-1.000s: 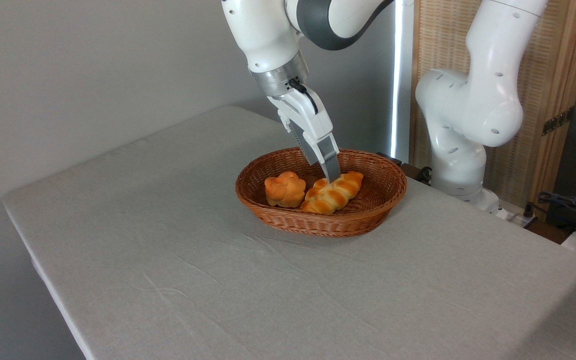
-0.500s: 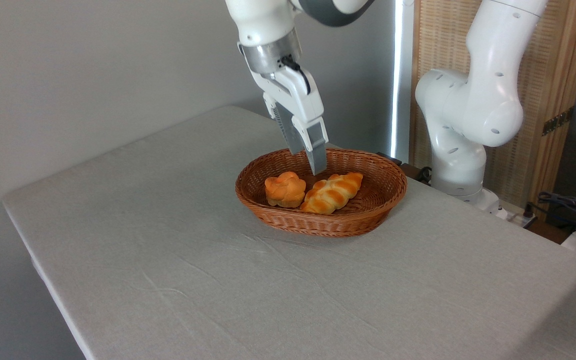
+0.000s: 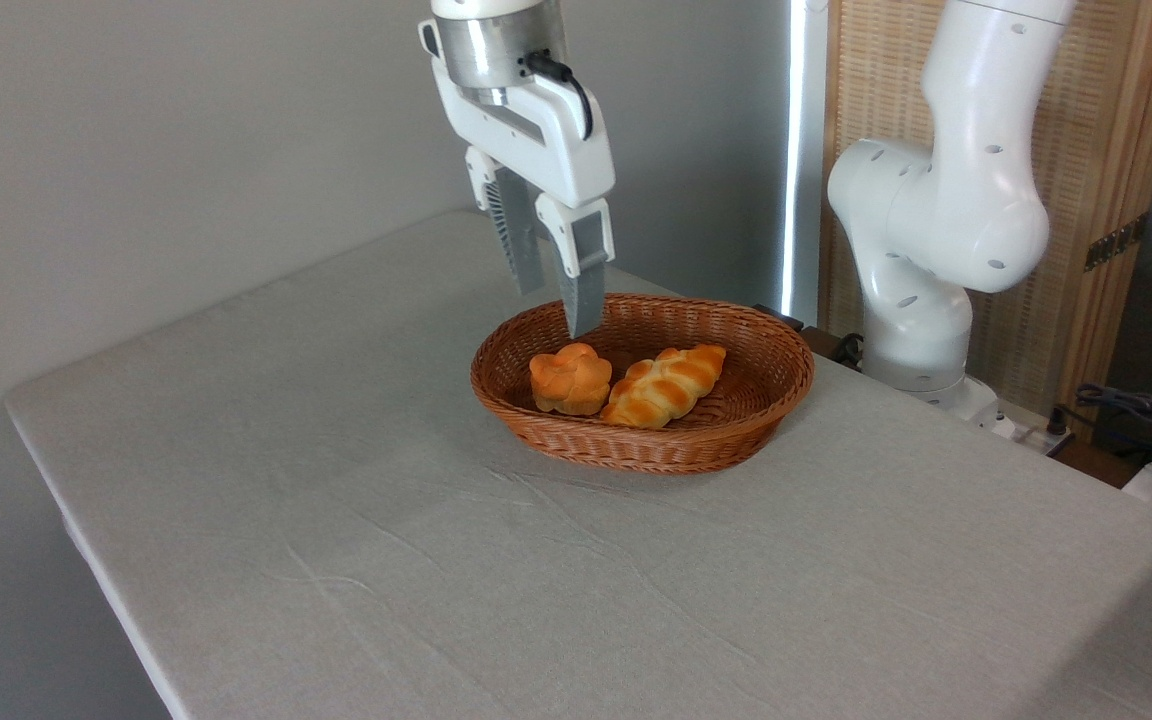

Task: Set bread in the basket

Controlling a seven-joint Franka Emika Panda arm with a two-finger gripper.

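Table [image 3: 356, 560]: a grey cloth covers it; the near part carries nothing, and the basket stands toward the far right side.
Basket [image 3: 656, 448]: wicker, oval, resting flat on the cloth.
Bread [image 3: 666, 384]: the braided loaf lies inside the basket, right of centre, slanting from the near wall up toward the far rim. Nothing is gripping it.
Bun [image 3: 570, 377]: small, round, also inside the basket, just left of the loaf and touching it or nearly so.
Gripper [image 3: 556, 300]: above the basket's far left rim, clear of both breads, fingers parted and empty, pointing down.
Progress: the loaf is in the basket and let go, so the task looks done.
Left to do: by my reading nothing but moving the arm away.
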